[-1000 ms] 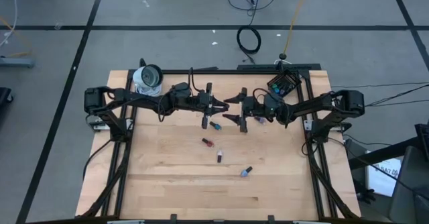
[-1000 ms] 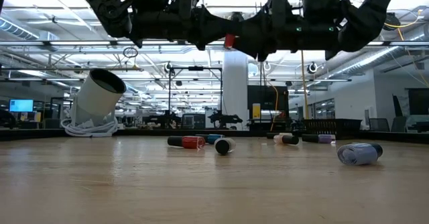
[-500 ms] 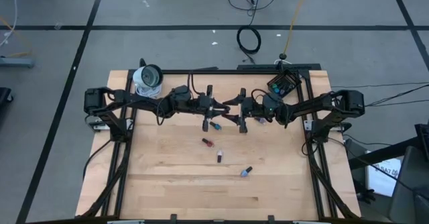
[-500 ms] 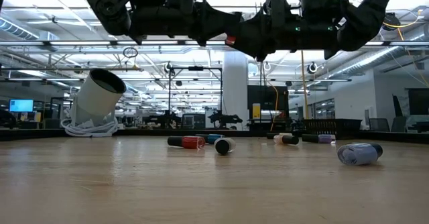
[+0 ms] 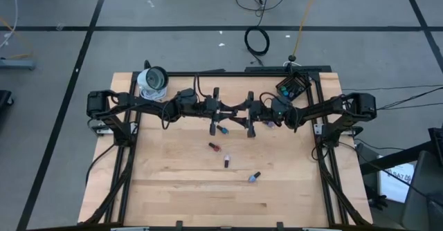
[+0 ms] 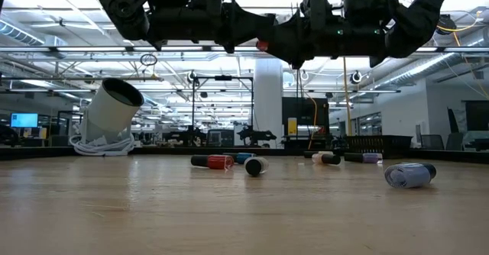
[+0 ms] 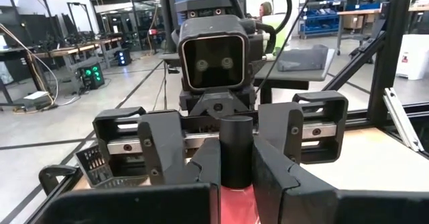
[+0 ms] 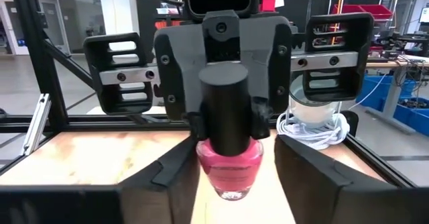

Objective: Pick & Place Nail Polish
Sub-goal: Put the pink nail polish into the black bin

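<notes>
A pink nail polish bottle (image 8: pixel 229 174) with a black cap (image 8: pixel 228 106) hangs upright high above the table's far middle, between my two grippers, which face each other level. My left gripper (image 7: pixel 237 165) is shut on it. My right gripper (image 8: pixel 236 174) stands open, one finger on either side of the pink glass body, with a small gap showing. In the low view only a red spot of the nail polish bottle (image 6: pixel 262 46) shows. Several other bottles lie on their sides on the table, among them a red one (image 5: pixel 214 146) and a blue one (image 5: pixel 255 178). My left gripper pinches the bottle's black cap (image 7: pixel 236 174) between its two fingers, low on the cap. The fingers come level from the table's left side. The bottle stays upright, cap up, its pink body below the fingers, lifted clear of the table.
A white cylinder on a coil of cable (image 5: pixel 153 81) stands at the far left corner. A small black box (image 5: pixel 293 87) sits at the far right. More bottles lie below the grippers (image 5: pixel 222 129) and by the right arm (image 5: pixel 268 124). The near half of the wooden table (image 5: pixel 173 203) is mostly bare.
My right gripper's fingers have drawn closer together around the bottle, from wide apart to a narrow gap. The bottle has stayed in my left gripper, upright and at the same height.
</notes>
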Motion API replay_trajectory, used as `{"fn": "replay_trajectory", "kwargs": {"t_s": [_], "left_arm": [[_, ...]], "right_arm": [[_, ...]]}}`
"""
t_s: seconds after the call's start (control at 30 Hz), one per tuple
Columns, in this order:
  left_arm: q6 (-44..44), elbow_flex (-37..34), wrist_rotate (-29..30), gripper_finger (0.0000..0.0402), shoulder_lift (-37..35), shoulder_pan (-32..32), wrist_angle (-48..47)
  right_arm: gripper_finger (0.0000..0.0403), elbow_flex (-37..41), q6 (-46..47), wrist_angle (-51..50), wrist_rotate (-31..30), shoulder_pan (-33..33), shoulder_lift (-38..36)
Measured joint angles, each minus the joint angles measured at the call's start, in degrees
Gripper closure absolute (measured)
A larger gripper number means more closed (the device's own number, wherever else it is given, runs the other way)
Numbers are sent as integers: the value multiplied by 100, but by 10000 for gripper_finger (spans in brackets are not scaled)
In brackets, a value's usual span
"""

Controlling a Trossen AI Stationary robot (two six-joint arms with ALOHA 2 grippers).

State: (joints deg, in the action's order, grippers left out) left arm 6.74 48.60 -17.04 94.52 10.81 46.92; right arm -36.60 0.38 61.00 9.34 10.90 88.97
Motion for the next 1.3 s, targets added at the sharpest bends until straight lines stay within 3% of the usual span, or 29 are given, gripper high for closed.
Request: {"fn": "replay_trajectory", "kwargs": {"t_s": [0.2, 0.57, 0.8, 1.0, 1.3], "left_arm": [[-16, 0, -52, 368, 0, -6, 15], [-34, 0, 119, 365, -7, -20, -7], [-152, 5, 538, 282, -7, -128, -4], [-274, 4, 1376, 213, -7, -310, -4], [-432, 4, 1496, 109, -2, -345, -52]], "right_arm": [[295, 2, -434, 50, -23, -153, 0], [296, -5, -562, 48, -45, -208, 0], [296, -15, -299, 11, -48, -200, 0], [296, -17, -297, -5, -47, -197, 0], [296, -22, -260, -188, -24, -202, 0]]}}
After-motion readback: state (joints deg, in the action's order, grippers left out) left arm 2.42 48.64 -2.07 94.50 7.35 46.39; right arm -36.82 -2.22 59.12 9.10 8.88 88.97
